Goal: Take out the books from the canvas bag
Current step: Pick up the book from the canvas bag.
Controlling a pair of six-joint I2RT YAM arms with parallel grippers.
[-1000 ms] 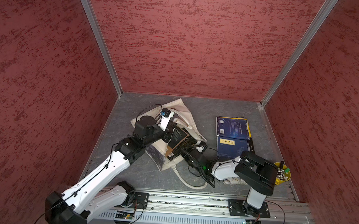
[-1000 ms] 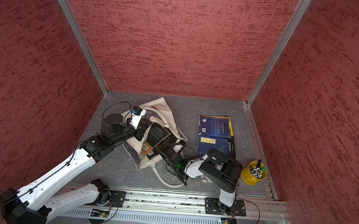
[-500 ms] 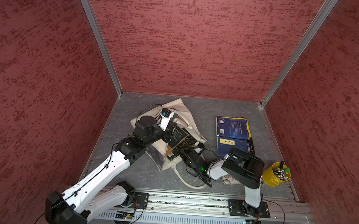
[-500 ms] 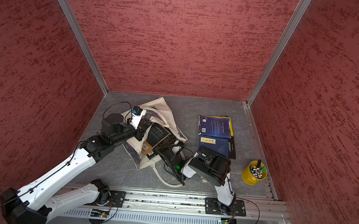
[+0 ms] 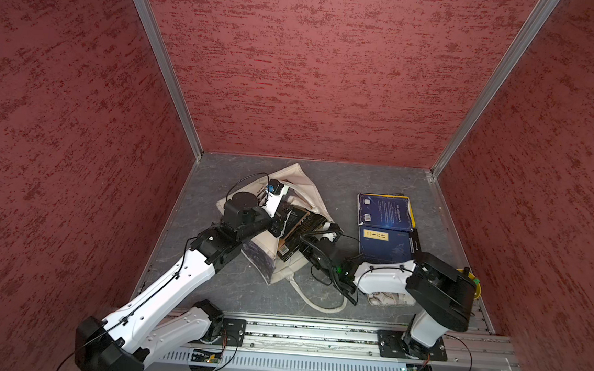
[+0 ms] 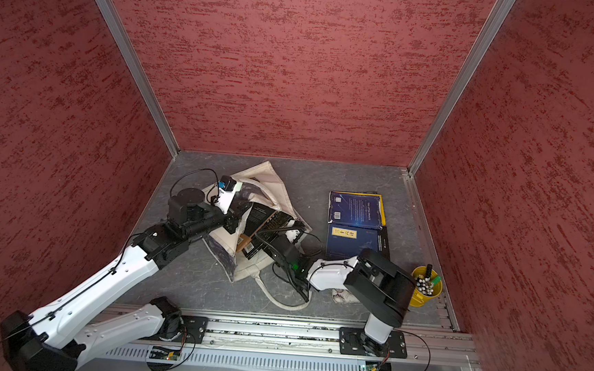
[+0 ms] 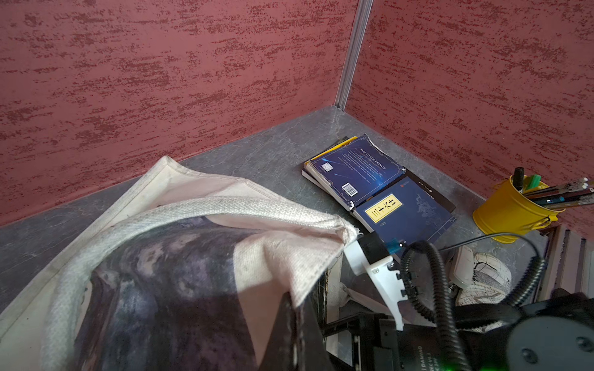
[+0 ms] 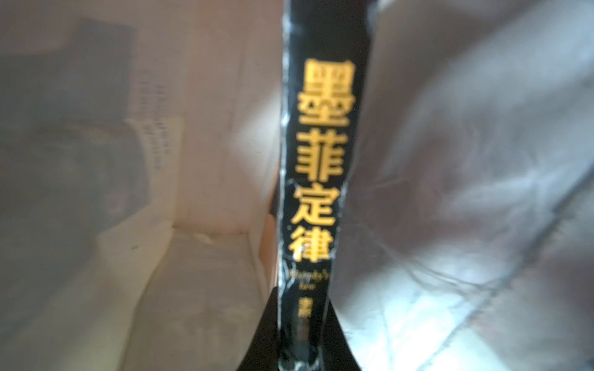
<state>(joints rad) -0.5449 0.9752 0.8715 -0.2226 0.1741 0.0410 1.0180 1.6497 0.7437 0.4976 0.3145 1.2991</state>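
Right gripper (image 8: 302,324), mine: was clamped on the spine of the black book (image 8: 318,160), within the open canvas bag (image 5: 303,183), centre-left on the floor. Left gripper (image 7: 299,327), mine: was pinched shut on the bag's hem. Blue books (image 5: 385,228): lay flat, right of the bag, touching.
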